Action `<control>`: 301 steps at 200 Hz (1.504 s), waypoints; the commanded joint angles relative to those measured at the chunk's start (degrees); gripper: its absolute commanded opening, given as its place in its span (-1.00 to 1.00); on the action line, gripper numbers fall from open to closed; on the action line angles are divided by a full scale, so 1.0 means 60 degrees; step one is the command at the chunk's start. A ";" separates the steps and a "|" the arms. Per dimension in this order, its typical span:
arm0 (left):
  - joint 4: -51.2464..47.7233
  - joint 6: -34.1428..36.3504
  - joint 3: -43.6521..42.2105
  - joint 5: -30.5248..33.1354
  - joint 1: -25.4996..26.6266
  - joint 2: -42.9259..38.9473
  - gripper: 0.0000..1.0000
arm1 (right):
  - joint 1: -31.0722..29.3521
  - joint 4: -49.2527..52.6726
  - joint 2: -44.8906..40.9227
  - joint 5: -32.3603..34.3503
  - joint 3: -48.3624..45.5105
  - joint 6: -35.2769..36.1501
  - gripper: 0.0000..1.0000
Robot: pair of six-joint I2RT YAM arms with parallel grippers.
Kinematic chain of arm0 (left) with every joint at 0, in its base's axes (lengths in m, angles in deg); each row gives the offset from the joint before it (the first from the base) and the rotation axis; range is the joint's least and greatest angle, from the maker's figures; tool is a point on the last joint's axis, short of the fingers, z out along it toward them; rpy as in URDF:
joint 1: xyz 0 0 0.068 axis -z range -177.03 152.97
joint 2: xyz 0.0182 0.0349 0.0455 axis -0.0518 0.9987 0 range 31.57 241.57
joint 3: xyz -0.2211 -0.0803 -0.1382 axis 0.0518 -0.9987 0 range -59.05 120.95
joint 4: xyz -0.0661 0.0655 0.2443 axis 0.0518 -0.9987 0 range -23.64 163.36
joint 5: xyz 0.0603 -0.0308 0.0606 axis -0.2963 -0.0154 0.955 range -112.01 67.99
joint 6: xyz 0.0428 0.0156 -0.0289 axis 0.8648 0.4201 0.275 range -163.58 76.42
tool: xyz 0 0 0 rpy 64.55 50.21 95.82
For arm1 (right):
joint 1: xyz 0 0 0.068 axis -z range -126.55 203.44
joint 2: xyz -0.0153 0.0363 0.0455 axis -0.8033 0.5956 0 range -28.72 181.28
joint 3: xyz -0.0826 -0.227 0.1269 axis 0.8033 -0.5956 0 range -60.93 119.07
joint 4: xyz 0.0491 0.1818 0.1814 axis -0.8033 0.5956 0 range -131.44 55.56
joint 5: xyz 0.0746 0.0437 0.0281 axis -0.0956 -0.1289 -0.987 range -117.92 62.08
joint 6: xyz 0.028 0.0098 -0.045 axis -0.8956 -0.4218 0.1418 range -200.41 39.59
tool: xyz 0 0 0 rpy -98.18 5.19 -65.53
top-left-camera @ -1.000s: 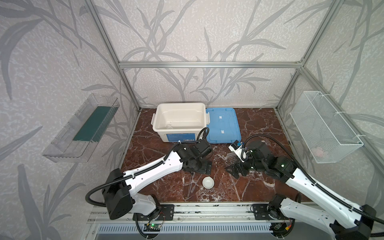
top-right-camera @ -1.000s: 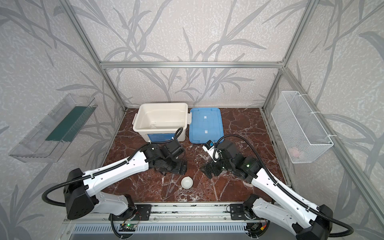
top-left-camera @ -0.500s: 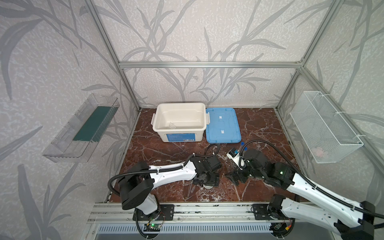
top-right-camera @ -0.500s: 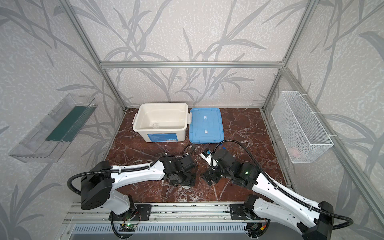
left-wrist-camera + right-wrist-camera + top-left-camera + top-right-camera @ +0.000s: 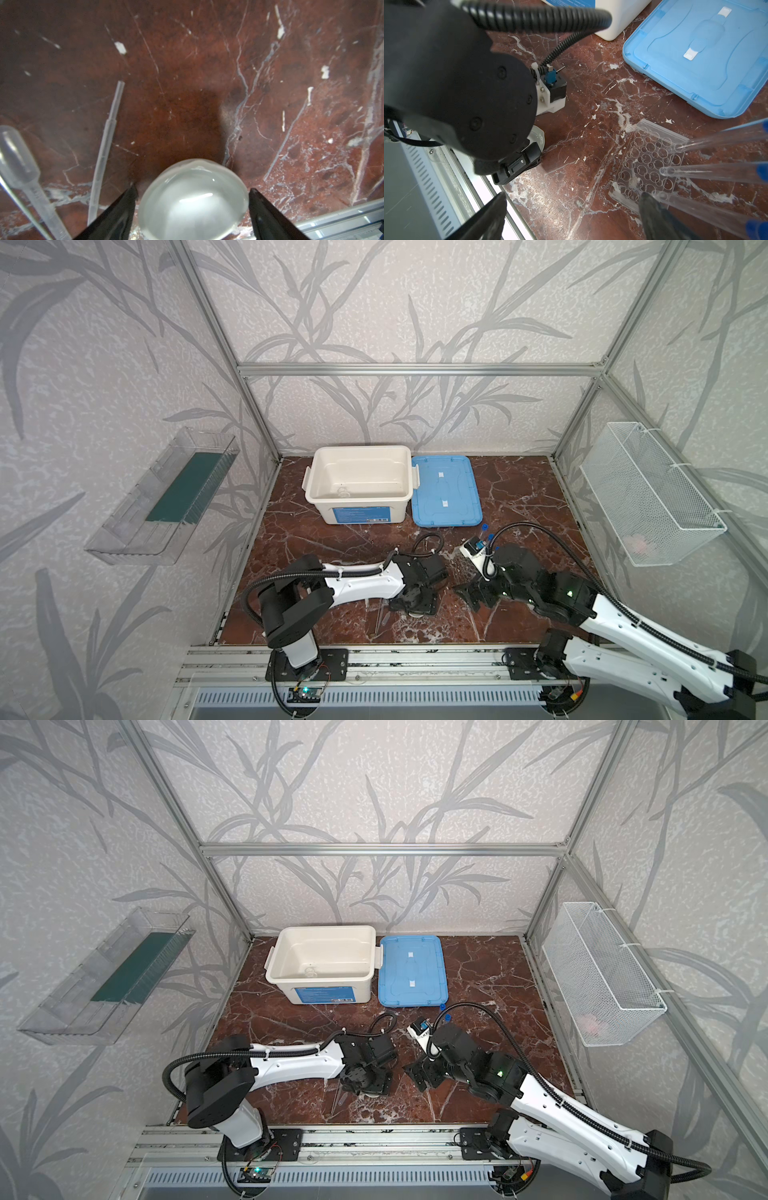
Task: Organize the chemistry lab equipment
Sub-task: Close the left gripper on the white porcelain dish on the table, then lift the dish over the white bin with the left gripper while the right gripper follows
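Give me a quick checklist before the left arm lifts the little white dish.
1. Small white dish sits between the left gripper jaws: ok.
2. Both jaws touching the dish rim: cannot tell; they stand very close on each side.
3. Thin clear tube lies outside the jaws: ok, though close beside one finger.
4. Right gripper open and empty: ok.
5. White tub open, blue lid lying beside it: ok.
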 commanded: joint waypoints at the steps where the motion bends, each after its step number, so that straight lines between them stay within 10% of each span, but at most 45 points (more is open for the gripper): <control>1: -0.0026 0.0015 0.0275 0.0252 0.0126 0.0259 0.69 | -0.0083 -0.0157 -0.0195 0.0219 -0.0048 -0.0084 0.94; 301: -0.0686 0.0286 0.0855 0.1249 0.0597 0.0914 0.21 | -0.0212 -0.0686 -0.0955 0.0847 -0.0396 -0.0346 0.87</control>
